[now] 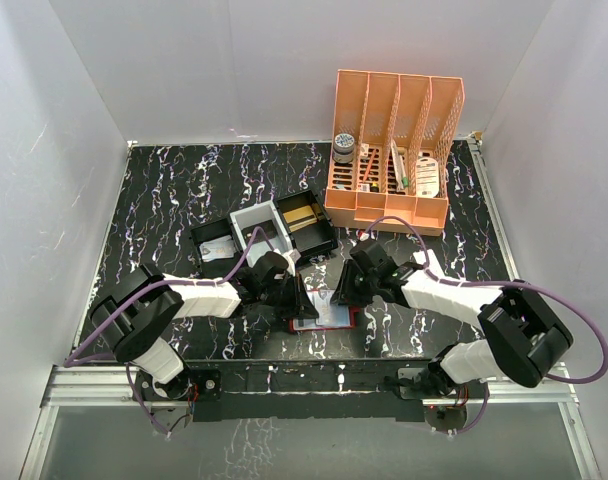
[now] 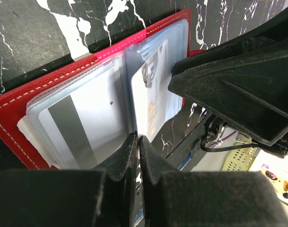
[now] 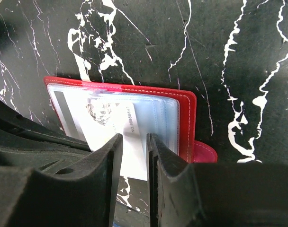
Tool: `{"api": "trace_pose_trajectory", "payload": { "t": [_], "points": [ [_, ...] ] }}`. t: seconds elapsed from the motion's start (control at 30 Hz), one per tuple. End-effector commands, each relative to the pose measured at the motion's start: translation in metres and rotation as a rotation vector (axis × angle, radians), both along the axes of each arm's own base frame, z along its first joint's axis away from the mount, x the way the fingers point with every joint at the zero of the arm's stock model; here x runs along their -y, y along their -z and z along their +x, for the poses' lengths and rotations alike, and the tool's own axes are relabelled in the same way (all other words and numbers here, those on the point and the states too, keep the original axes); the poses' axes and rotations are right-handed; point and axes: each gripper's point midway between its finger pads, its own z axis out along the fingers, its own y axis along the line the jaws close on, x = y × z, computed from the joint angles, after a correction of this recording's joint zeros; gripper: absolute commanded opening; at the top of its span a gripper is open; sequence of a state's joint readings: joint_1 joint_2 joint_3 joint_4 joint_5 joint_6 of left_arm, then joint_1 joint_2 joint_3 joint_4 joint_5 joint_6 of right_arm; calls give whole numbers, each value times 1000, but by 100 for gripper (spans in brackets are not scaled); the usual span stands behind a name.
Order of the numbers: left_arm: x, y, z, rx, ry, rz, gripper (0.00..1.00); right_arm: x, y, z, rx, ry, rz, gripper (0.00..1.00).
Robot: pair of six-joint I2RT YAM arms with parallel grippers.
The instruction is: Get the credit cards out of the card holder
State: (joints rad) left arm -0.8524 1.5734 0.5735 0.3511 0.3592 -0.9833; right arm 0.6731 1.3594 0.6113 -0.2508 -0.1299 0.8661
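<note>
Right gripper (image 3: 133, 138), part-open, sits over a credit card (image 3: 130, 120) jutting from the card holder (image 3: 184, 113) at the table's (image 1: 164, 190) near edge; left gripper (image 2: 137, 139), closed, seems to pin it. You need a pinch, then pull

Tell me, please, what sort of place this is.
Probably a lab test cell for robot manipulation: plain white walls box in a black white-veined marble-pattern tabletop, with staged props: a peach slotted plastic desk organiser and an open red leather-like card holder.

On a black marbled tabletop (image 1: 174, 190), a peach slotted organizer (image 1: 394, 150) at the back, just right of centre, black tray (image 1: 316, 238) with grey insert (image 1: 262, 222) beside it.
</note>
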Motion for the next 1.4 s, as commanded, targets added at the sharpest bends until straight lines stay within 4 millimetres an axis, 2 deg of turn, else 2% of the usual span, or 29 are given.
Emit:
{"api": "trace_pose_trajectory", "payload": {
  "t": [0.0,0.1,0.23,0.33,0.5,0.57,0.77,0.83,1.0,1.07,1.23,1.37],
  "points": [
    [5,-14,-2,11,36,-40,2,-7,-21,9,65,-8,50,22],
    [2,-10,-2,6,37,-5,1,-18,-34,10,96,-69,96,16],
    [-1,-9,-1,10,44,25,1,-27,-41,14,110,-83,140,16],
    [-2,-9,-1,10,41,31,1,-17,-20,15,64,-40,65,16],
    [-8,-11,-1,19,32,55,1,8,16,1,-16,6,-59,15],
    [-11,-13,0,33,26,69,1,15,22,-3,-22,16,-86,14],
    [-19,-14,4,55,18,110,1,18,23,-6,-20,17,-87,14],
    [-19,-14,3,52,24,106,5,15,21,-5,-19,11,-73,14],
    [-10,-16,2,41,24,54,27,6,15,-5,-14,-13,-23,15],
    [-7,-18,4,43,12,32,33,5,15,-6,-17,-17,-20,15],
    [0,-20,6,20,-21,-46,34,7,18,-10,-22,-19,-19,15],
    [3,-17,2,-16,-39,-90,31,5,15,-10,-23,-1,7,15]
  ]
}}
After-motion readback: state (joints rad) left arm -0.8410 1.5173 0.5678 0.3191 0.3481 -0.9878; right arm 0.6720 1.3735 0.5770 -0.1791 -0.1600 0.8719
